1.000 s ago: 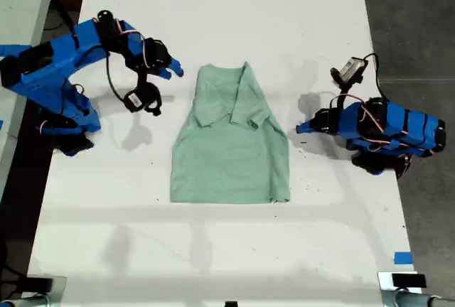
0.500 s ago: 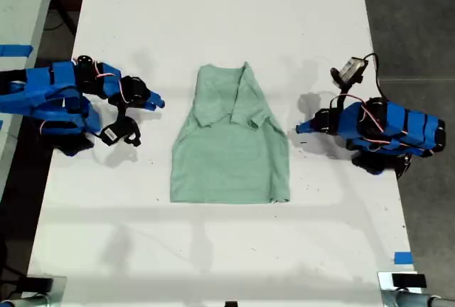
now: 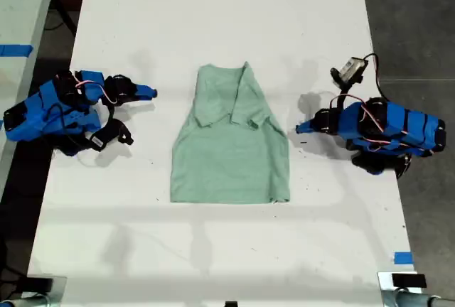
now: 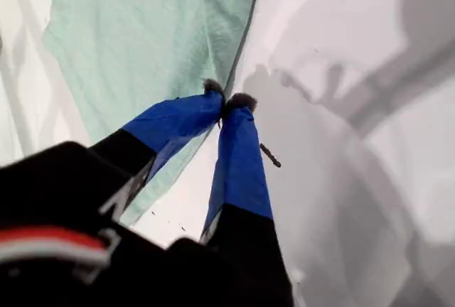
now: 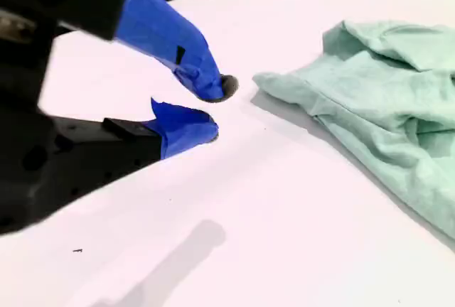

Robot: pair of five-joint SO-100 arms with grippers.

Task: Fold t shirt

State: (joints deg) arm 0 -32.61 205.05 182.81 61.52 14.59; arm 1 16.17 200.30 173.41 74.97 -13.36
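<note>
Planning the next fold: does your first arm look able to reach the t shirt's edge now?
Probably yes: my first tool sits shut right beside the t shirt, with nothing in between.

No text, label, brand, number or sign can be read in any view; the t shirt is plain, and the blue arms and white tabletop carry no legible markings.

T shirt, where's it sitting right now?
The t shirt lies flat mid-table in the exterior view, between the two arms, touched by neither gripper.
</note>
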